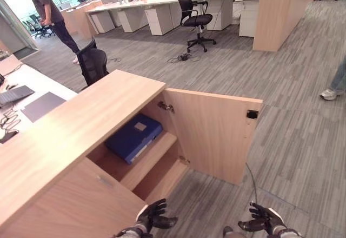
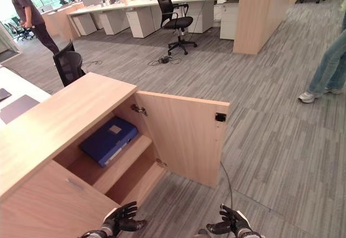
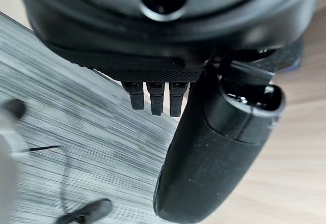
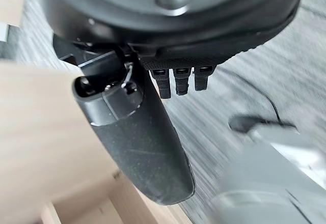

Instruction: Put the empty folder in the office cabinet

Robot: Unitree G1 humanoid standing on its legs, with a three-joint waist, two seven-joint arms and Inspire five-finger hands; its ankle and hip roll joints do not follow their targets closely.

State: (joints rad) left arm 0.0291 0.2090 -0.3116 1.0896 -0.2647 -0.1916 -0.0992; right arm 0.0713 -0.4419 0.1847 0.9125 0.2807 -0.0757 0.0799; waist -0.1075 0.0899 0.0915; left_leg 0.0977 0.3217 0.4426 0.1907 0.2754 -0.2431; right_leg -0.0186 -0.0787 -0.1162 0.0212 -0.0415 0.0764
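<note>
A blue folder (image 1: 133,137) lies flat on the upper shelf inside the light wood office cabinet (image 1: 81,124), whose door (image 1: 213,135) stands swung wide open. My left hand (image 1: 153,215) hangs low over the carpet in front of the cabinet, fingers relaxed and holding nothing. My right hand (image 1: 263,218) is beside it, farther right, also empty with loose fingers. In the wrist views the left thumb (image 3: 214,147) and the right thumb (image 4: 137,142) stand out straight over bare floor and wood.
A black office chair (image 1: 93,63) stands behind the cabinet, another (image 1: 194,16) by the far desks. A desk with a laptop (image 1: 15,93) is at the left. One person stands at the far left (image 1: 48,11); another's shoe (image 1: 330,93) is at the right edge.
</note>
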